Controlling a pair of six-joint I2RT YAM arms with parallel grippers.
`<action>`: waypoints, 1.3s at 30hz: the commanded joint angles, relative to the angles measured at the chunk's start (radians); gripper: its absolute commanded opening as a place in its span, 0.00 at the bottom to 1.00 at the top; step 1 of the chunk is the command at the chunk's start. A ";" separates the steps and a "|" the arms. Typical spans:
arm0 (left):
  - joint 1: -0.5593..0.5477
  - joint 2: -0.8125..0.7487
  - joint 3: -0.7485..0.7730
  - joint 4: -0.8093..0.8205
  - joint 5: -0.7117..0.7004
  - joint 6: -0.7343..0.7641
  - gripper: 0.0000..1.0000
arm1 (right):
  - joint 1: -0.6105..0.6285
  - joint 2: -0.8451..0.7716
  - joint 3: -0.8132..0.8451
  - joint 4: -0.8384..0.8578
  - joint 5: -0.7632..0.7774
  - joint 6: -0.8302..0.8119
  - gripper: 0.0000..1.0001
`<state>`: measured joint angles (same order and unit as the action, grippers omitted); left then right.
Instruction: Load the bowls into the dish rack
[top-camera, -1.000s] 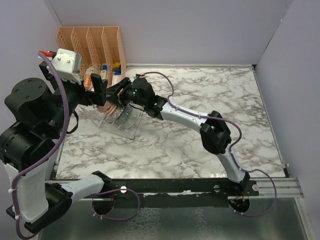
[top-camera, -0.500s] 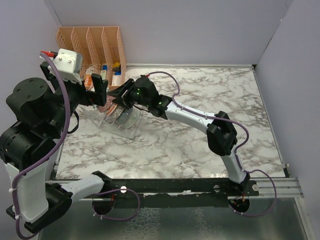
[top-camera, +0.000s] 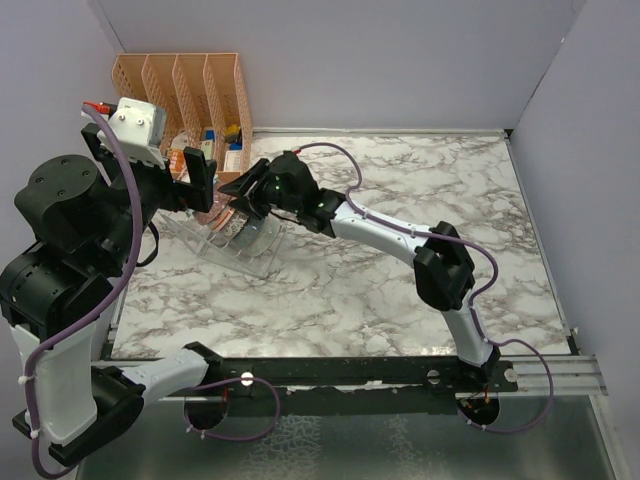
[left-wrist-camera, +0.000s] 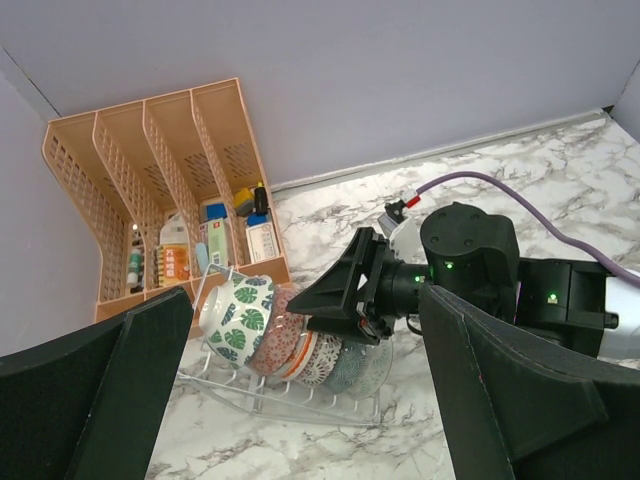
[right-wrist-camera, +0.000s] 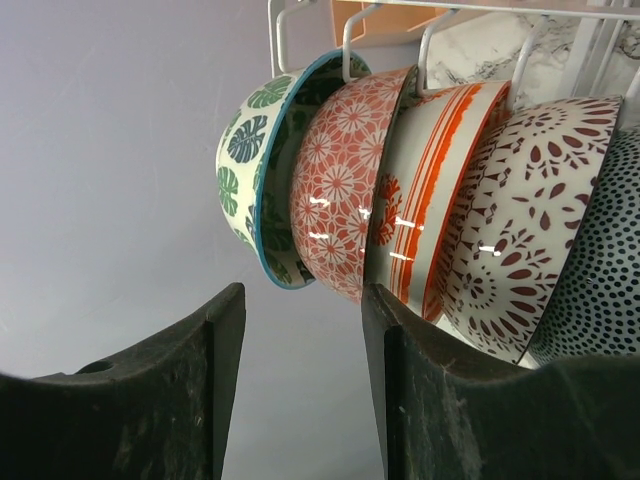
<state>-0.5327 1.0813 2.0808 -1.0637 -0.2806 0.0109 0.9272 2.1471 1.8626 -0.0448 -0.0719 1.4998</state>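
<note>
Several bowls stand on edge in a row in the clear dish rack (left-wrist-camera: 250, 388). They include a teal-green leaf bowl (left-wrist-camera: 238, 318), a red floral bowl (left-wrist-camera: 275, 335), an orange-striped one (left-wrist-camera: 301, 352), a dotted grey-teal one (left-wrist-camera: 348, 366) and a pale one (left-wrist-camera: 376, 366). My right gripper (top-camera: 240, 195) hovers open and empty just above the row. Its view shows the leaf bowl (right-wrist-camera: 245, 160), the red bowl (right-wrist-camera: 345, 170) and the striped bowl (right-wrist-camera: 430, 180) beyond its fingers (right-wrist-camera: 303, 300). My left gripper (left-wrist-camera: 305, 300) is wide open and empty, raised above the rack's left end (top-camera: 195, 185).
An orange perforated organizer (top-camera: 185, 95) with small bottles and boxes stands at the back left, right behind the rack (top-camera: 245, 262). Purple walls close the left, back and right sides. The marble tabletop (top-camera: 400, 290) stretches to the right of the rack.
My right wrist has moved slightly down and to the right, and its elbow has shifted right. The bowls and my left arm have not moved.
</note>
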 joint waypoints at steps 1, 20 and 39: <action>-0.007 -0.010 0.000 0.016 -0.031 0.003 0.99 | -0.008 0.018 0.047 0.002 0.007 -0.016 0.50; -0.006 -0.014 -0.011 0.016 -0.036 0.013 0.99 | -0.007 0.021 0.068 -0.064 0.033 -0.041 0.50; -0.006 -0.028 -0.023 0.018 -0.051 0.025 0.99 | -0.007 0.082 0.057 0.111 0.003 -0.024 0.50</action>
<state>-0.5327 1.0691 2.0686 -1.0637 -0.3038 0.0185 0.9253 2.2139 1.9381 -0.0174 -0.0704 1.4765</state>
